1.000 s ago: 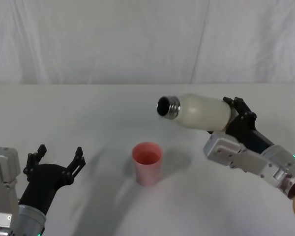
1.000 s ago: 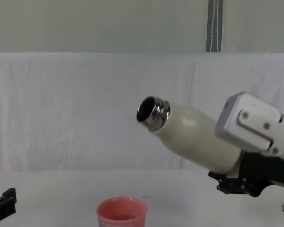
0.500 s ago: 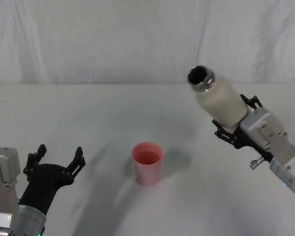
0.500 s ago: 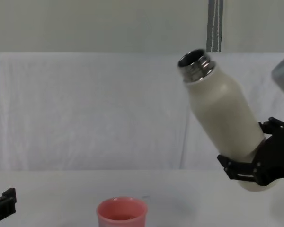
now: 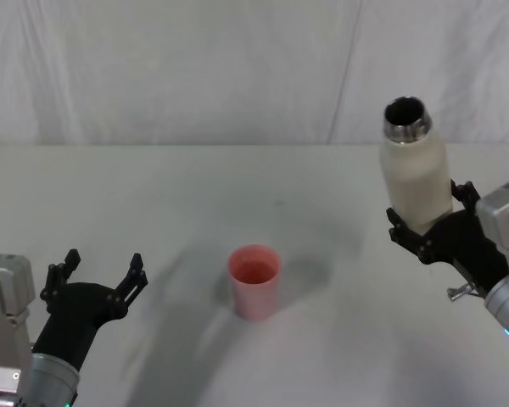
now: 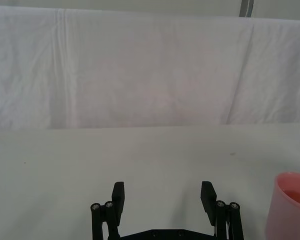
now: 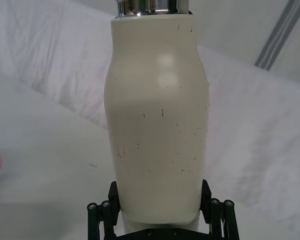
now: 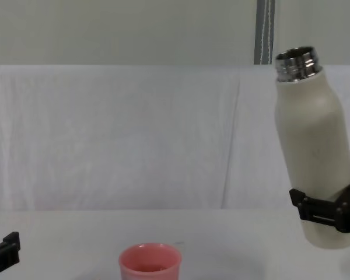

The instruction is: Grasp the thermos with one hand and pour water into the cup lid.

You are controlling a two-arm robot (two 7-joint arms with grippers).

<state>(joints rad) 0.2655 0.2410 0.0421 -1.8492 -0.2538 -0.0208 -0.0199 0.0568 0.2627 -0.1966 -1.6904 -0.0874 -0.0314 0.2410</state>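
Left hand (image 5: pixel 97 275) sits low at the near left of the tabletop (image 5: pixel 153 195), fingers spread wide with nothing between them. In the chest view it is cut off by the frame edge, with just a black tip at the lower left. In the left wrist view the two fingertips (image 6: pixel 118 192) stand apart over bare tabletop, and the cup lid (image 6: pixel 291 205) is clipped by the frame edge.

Cup lid (image 5: pixel 254 281) stands upright near the middle of the tabletop, mouth up, well apart from both hands. Its base is cut off at the bottom of the chest view (image 8: pixel 150 262). The inside is pink; whether it holds liquid cannot be made out.

Thermos (image 5: pixel 416 170) is held off the tabletop at the right, well to the right of the cup lid. Long axis is close to vertical, steel neck and open mouth up, the top leaning slightly toward the left in the chest view (image 8: pixel 315 146). Right hand (image 5: pixel 431 229) is clamped around its lower body; the bottom is hidden behind the fingers in the right wrist view (image 7: pixel 157 125). No label or writing is readable on it, only small scuff marks.
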